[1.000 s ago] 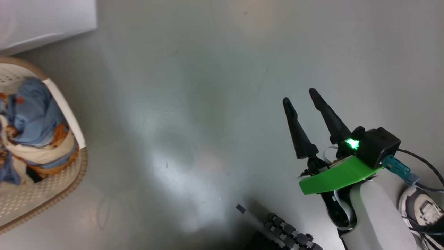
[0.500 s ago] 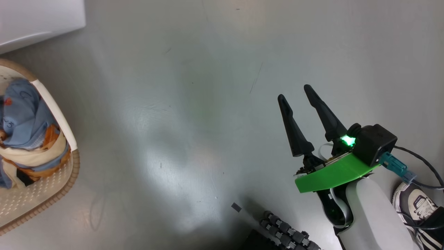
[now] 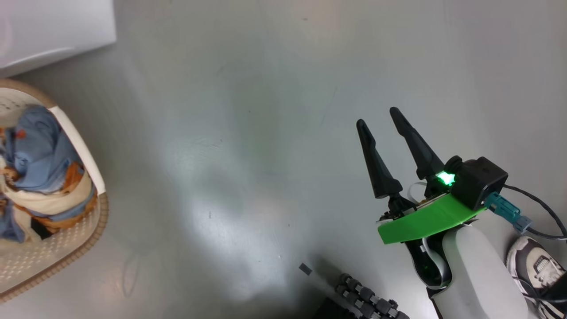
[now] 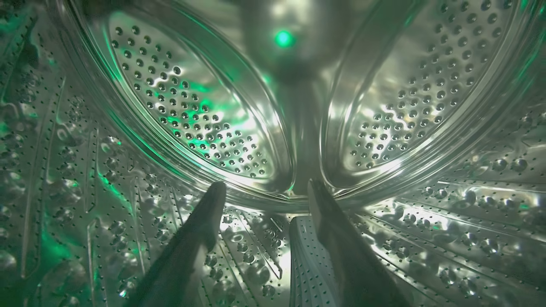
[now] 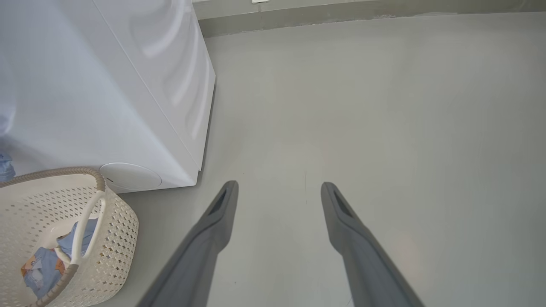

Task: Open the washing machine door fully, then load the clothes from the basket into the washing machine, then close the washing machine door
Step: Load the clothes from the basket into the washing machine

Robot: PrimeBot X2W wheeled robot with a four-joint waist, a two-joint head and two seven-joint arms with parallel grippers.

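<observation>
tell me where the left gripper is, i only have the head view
Observer: The left gripper is inside the washing machine, facing the back of its steel drum.
Operator: holding anything
Observer: No. Its fingers stand apart with nothing between them.
Operator: any clothes in there
Observer: No fabric shows on the part of the drum ahead of the fingers, just bare perforated steel lit green.
</observation>
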